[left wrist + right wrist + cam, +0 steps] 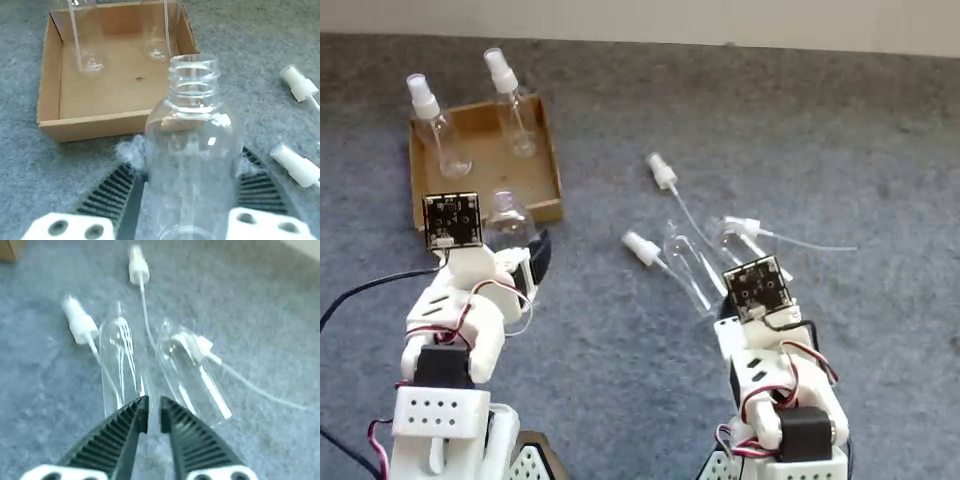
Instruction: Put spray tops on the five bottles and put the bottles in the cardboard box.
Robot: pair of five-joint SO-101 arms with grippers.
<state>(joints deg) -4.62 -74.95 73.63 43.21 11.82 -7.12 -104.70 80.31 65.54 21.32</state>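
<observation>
My left gripper is shut on a clear bottle that stands upright with an open neck and no top. In the high view this bottle is just outside the front right corner of the cardboard box. Two capped bottles stand inside the box. Two uncapped bottles lie side by side on the carpet just past my right gripper, whose fingers are shut on nothing. Three spray tops with long tubes lie around those bottles.
Grey carpet covers the table. The box floor has bare room in front of the two standing bottles. Two spray tops lie to the side of the held bottle. A pale wall edge runs along the back.
</observation>
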